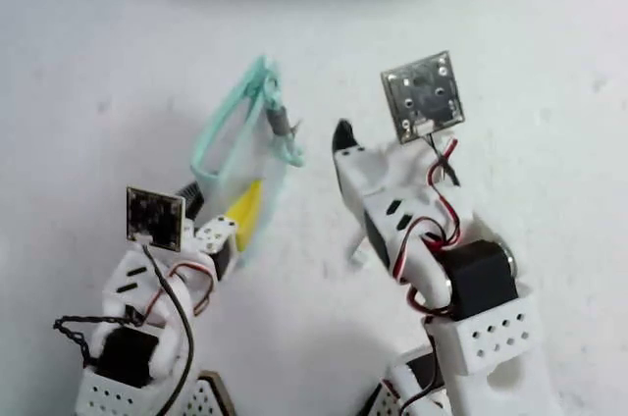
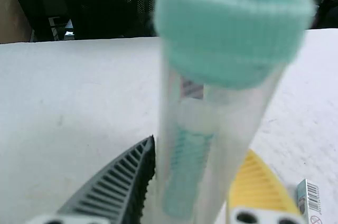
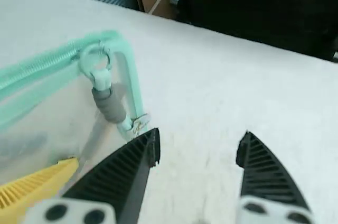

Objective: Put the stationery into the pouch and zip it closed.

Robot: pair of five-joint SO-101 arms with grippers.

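High view: pouch [image 1: 238, 153] lies on the white table [image 1: 98, 73], between the two arms, clear plastic body with mint zip trim. Left gripper [image 2: 203, 152] has its jaws clamped on one end of the pouch, black jaw on one side and yellow jaw on the other. A teal ribbed piece [image 2: 185, 167] shows through the clear wall, likely stationery already inside, type unclear. Right gripper [image 3: 199, 137] has its jaws apart and holds nothing. It hangs over the table just beside the pouch's far corner, near the grey zip pull [image 3: 108, 105] and its ring [image 3: 95, 57].

Whether the zip is open or shut along its length cannot be told.

Handling, as a judgement: pouch looks light, thin and floppy, and the plastic is probably slick, so it would buckle or slide if pushed. The left grip on the end works as an anchor. Best hold for closing is the grey pull tab, small and soft, pinched across its flat faces and not by the ring. Pull along the zip line toward the anchored end, keeping the trim taut. The tab is narrow, so the jaws could slip off.
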